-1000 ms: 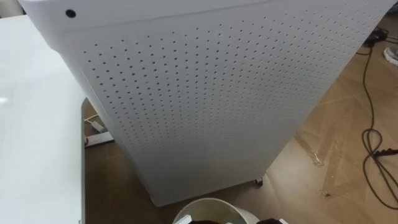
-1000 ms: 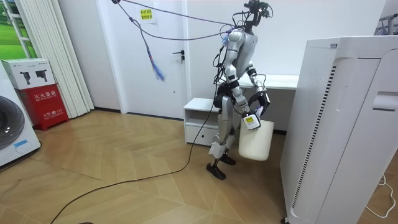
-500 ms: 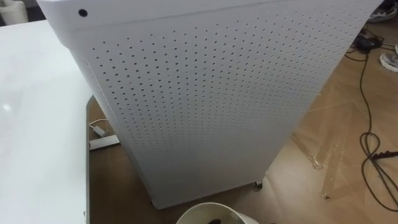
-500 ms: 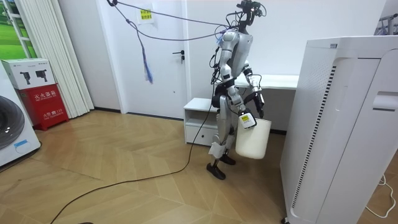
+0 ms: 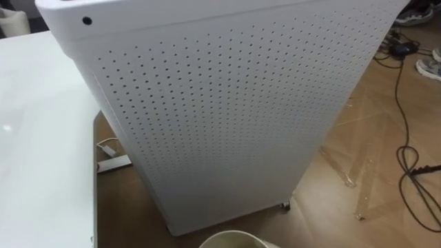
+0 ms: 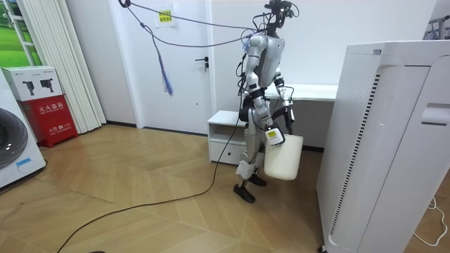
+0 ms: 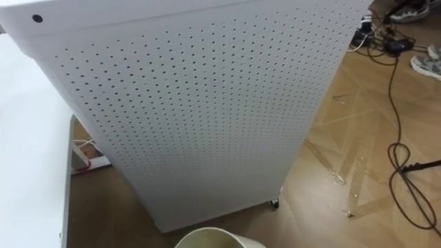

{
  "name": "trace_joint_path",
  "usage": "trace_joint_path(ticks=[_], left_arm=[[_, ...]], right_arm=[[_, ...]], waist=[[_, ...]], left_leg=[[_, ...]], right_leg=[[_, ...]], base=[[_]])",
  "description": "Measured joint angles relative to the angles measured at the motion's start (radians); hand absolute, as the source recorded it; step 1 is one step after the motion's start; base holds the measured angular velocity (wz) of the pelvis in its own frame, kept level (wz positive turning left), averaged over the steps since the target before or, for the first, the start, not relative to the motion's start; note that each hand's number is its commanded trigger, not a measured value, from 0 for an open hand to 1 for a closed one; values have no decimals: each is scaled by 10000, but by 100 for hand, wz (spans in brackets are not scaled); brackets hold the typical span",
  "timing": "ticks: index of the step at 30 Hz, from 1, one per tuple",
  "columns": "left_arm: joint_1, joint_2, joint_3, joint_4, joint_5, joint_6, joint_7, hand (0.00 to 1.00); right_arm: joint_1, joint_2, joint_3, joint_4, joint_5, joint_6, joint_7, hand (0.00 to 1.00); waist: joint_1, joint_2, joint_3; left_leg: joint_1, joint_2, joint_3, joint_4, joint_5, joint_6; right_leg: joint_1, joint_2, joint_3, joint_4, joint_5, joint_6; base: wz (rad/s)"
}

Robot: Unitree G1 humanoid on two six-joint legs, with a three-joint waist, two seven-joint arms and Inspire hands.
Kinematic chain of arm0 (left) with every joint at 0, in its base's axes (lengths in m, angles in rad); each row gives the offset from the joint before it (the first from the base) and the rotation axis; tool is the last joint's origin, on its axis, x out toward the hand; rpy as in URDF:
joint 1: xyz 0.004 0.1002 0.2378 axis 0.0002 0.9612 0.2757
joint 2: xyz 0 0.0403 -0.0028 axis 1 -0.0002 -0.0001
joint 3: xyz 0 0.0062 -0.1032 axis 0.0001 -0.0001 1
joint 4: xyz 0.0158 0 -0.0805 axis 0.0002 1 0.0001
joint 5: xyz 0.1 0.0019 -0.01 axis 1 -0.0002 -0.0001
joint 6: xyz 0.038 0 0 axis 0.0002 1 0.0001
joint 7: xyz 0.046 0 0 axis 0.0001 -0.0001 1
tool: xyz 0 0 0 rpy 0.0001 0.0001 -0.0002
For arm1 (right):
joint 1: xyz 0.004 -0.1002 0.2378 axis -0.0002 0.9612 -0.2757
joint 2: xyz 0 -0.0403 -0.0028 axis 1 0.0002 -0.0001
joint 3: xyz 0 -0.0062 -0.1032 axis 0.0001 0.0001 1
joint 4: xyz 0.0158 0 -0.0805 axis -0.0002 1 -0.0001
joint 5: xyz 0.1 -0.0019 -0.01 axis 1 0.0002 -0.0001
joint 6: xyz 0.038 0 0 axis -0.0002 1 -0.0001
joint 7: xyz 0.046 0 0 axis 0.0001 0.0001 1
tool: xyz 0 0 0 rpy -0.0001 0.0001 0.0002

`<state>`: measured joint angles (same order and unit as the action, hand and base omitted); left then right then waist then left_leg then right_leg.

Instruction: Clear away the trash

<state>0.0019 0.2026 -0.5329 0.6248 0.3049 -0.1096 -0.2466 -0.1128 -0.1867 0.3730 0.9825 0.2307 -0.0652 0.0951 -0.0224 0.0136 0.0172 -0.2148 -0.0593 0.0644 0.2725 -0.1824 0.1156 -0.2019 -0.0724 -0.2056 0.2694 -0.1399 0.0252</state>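
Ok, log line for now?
pose: standing facing perforated white unit | white bin: carried low, at right hand | left hand: by bin rim | cables: on floor

Before us the tall cabinet (image 5: 220,117) is white, its panel dotted all over with small dark holes in even rows. The surface (image 5: 34,151) at left is plain white. The floor (image 5: 372,165) is warm brown wood in a herringbone pattern. The near bin (image 5: 234,239) shows a cream-white rim. In the room view we see a red box (image 6: 50,116) at far left.
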Motion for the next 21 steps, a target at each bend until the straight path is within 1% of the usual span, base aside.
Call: trace_joint_path(ticks=[1,2,3,4,5,6,7,8,10,11,14,16,17,18,21], left_arm=[[96,-3,39,39,-163,-6,1,0],[123,-37,66,252,-328,-16,-3,0],[117,-79,114,415,-393,-17,-5,0],[91,-194,258,822,-398,-25,-4,0],[76,-280,367,1202,-390,-33,2,0],[59,-315,389,1387,-392,-42,12,0],[3,-400,413,1739,-436,-51,32,0],[-58,-450,436,1960,-644,-56,41,0],[-66,-581,643,2337,-809,-91,54,0],[-69,-697,885,2638,-855,-139,100,0],[-103,-876,1386,3047,-1034,-223,235,0],[-134,-917,1589,3204,-1184,-243,254,0],[-118,-941,1772,3296,-1189,-253,257,0],[-136,-957,1841,3380,-1196,-258,260,0],[-152,-1036,2315,3815,-1741,-302,302,0]], right_arm=[[146,-20,-7,8,11,3,4,100],[248,-24,-7,71,0,3,6,100],[272,-18,-7,138,-7,3,13,100],[333,-14,-16,301,-13,2,35,100],[440,-10,-28,434,-8,-8,58,100],[445,7,-25,536,-11,-14,84,100],[464,46,-26,705,-15,-5,48,100],[506,23,-37,768,-58,-3,-46,100],[566,8,-63,885,-271,-16,-73,100],[592,32,-167,966,-486,-35,-78,100],[666,68,-465,1010,-858,-87,-105,100],[682,72,-576,1012,-1021,-89,-196,100],[707,86,-680,1013,-1173,-91,-232,100],[728,99,-723,1013,-1193,-93,-285,100],[788,211,-1011,1305,-1203,-104,-374,100]], waist=[[1,-38,3],[13,-93,-23],[13,-124,-26],[-5,-183,-24],[-8,-253,-56],[-17,-288,-57],[-16,-354,-86],[17,-393,-80],[24,-429,-86],[20,-442,-85],[25,-454,-89],[34,-472,-88],[33,-486,-125],[39,-497,-139],[26,-520,-143]], left_leg=[[127,3,53,-138,16,-25],[250,9,118,-268,46,-46],[314,17,146,-331,59,-59],[447,34,159,-399,70,-69],[563,58,157,-462,74,-81],[632,68,150,-495,75,-88],[721,80,131,-532,67,-108],[861,102,136,-600,67,-118],[1137,116,141,-731,72,-133],[1307,118,142,-804,70,-142],[1578,122,142,-937,70,-178],[1704,134,141,-990,75,-197],[1780,140,141,-1043,88,-219],[1810,144,142,-1047,91,-224],[2200,158,123,-1099,82,-243]], right_leg=[[82,10,21,-72,0,0],[128,25,66,-119,0,0],[147,32,79,-120,-1,-2],[253,54,79,-152,-3,-7],[359,83,69,-187,-5,-11],[439,98,66,-237,-5,-12],[588,137,72,-362,-6,-16],[684,165,128,-370,-6,-17],[946,204,148,-504,-5,-19],[1124,225,141,-583,-9,-25],[1376,238,143,-674,-39,-73],[1474,236,149,-680,-57,-101],[1516,235,160,-686,-68,-118],[1541,230,163,-692,-74,-128],[2005,244,131,-941,-78,-137]], base=[[-18],[-18],[-14],[-7],[0],[0],[4],[0],[0],[0],[0],[0],[0],[0],[-4]])
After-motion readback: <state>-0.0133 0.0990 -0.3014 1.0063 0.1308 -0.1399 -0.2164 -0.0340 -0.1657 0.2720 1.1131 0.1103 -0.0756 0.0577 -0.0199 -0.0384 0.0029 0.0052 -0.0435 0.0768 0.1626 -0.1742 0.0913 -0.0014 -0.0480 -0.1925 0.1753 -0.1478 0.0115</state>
